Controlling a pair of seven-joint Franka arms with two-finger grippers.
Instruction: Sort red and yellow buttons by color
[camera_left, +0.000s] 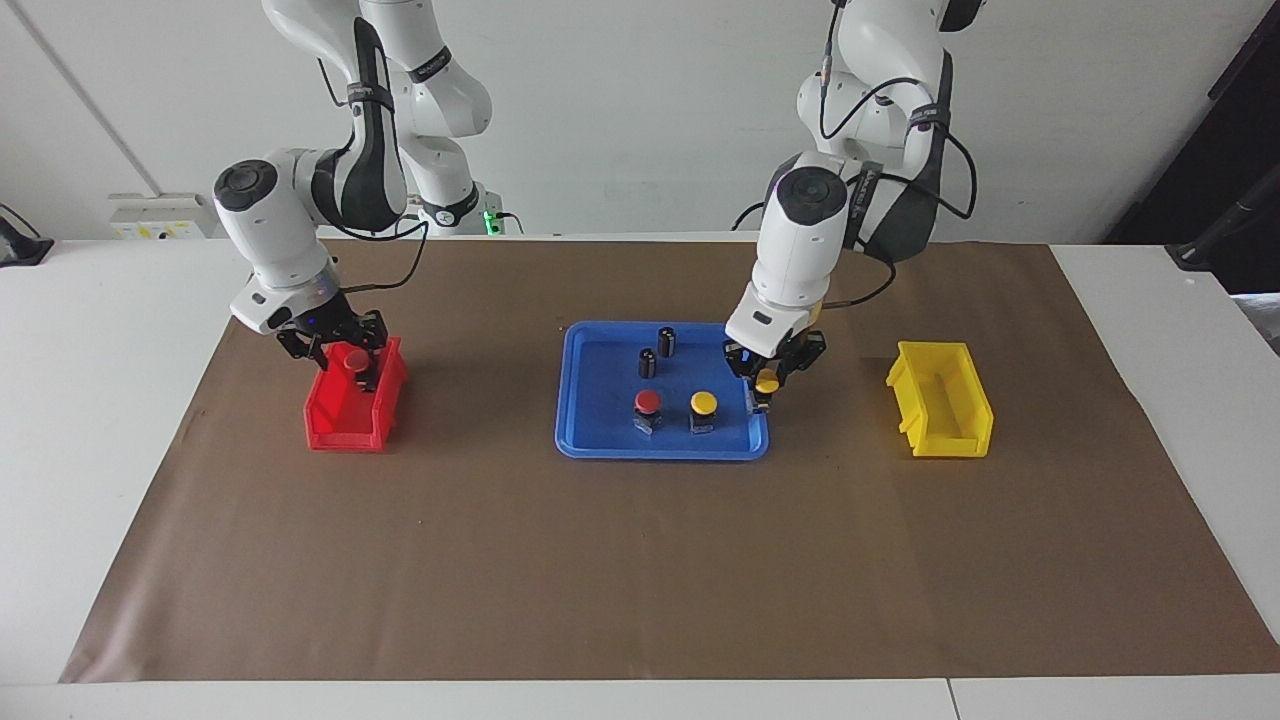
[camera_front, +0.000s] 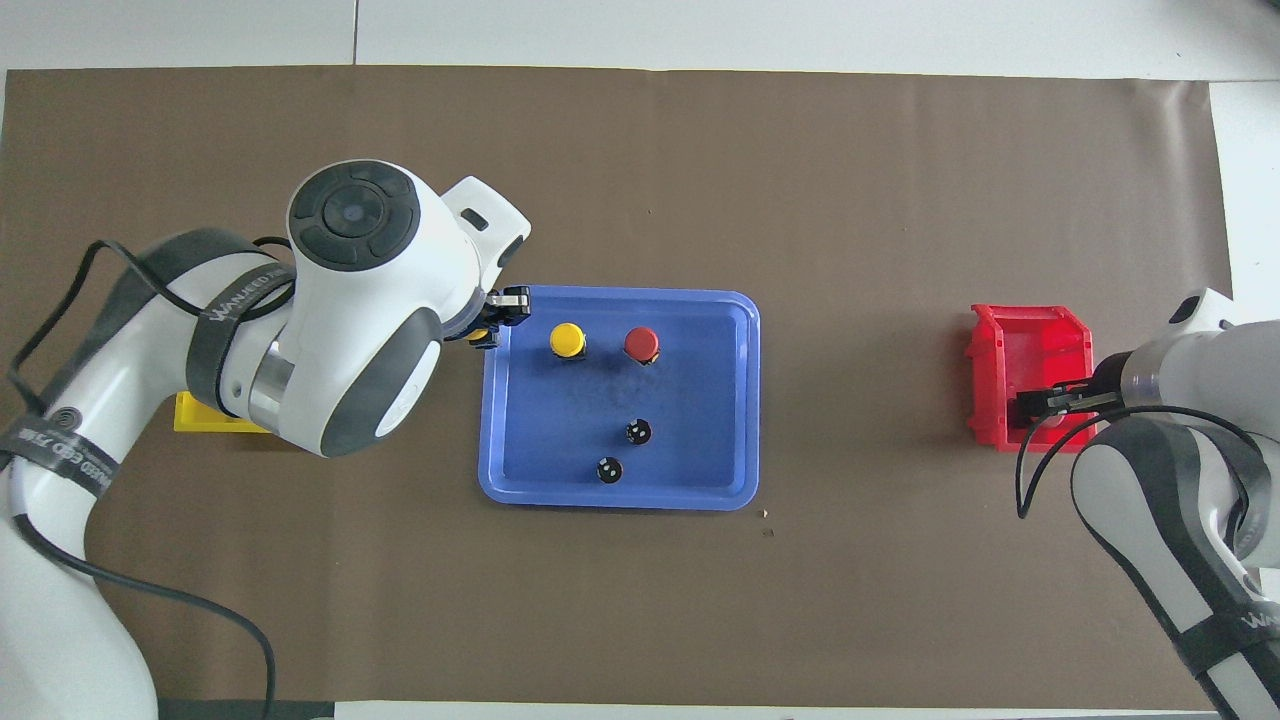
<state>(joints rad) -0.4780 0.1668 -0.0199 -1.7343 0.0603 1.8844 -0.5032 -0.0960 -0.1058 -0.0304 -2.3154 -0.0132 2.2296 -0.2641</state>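
Note:
My left gripper (camera_left: 767, 388) is shut on a yellow button (camera_left: 767, 381) and holds it just above the blue tray's (camera_left: 600, 440) edge at the left arm's end. It also shows in the overhead view (camera_front: 492, 322). My right gripper (camera_left: 352, 362) is letting go of a red button (camera_left: 355, 358) over the red bin (camera_left: 340, 425). It also shows in the overhead view (camera_front: 1042, 402). A second red button (camera_left: 648, 402) and a second yellow button (camera_left: 704, 403) stand side by side in the tray.
Two dark cylinders with silver tops (camera_left: 666, 340) (camera_left: 648, 362) stand in the tray, nearer to the robots than the buttons. A yellow bin (camera_left: 942, 412) stands at the left arm's end of the brown mat. In the overhead view the left arm covers most of it (camera_front: 205, 418).

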